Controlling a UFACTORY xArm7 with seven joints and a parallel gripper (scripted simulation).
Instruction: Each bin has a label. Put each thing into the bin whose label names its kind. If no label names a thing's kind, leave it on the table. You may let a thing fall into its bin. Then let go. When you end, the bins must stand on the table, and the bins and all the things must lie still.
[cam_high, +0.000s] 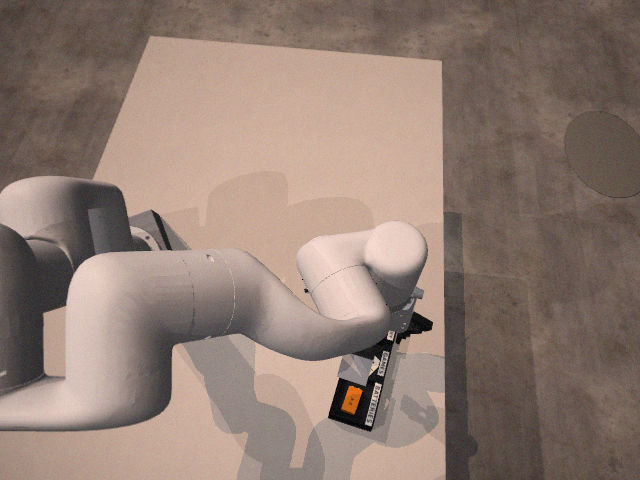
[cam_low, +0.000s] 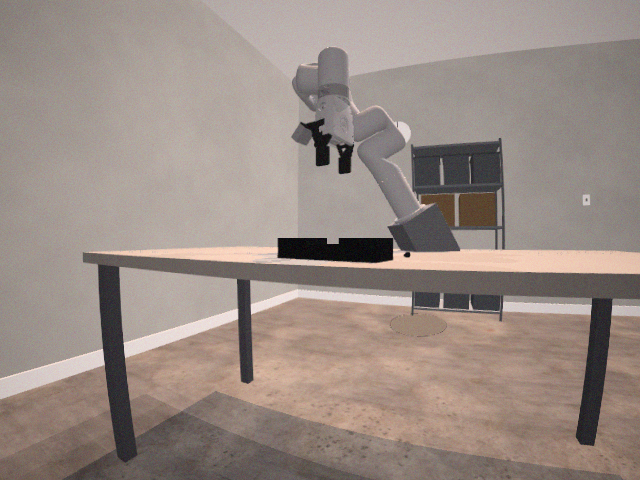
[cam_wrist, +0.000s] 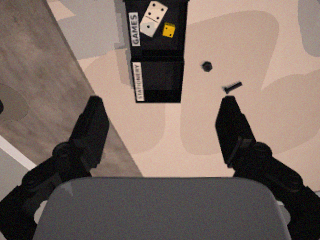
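Three black bins stand in a row near the table's edge. The GAMES bin (cam_wrist: 156, 20) holds a white domino (cam_wrist: 152, 18) and a small yellow die (cam_wrist: 170, 30). The third bin (cam_wrist: 160, 80) looks empty; its label is too small to read. A black nut (cam_wrist: 207, 66) and a black screw (cam_wrist: 232, 86) lie on the table beside that bin. My gripper (cam_wrist: 162, 110) (cam_low: 330, 157) is open and empty, high above the bins.
The table's edge and the floor run along the left of the wrist view (cam_wrist: 40, 80). The arm's base (cam_low: 423, 233) stands on the table behind the bins. A shelf unit (cam_low: 457, 206) stands by the far wall.
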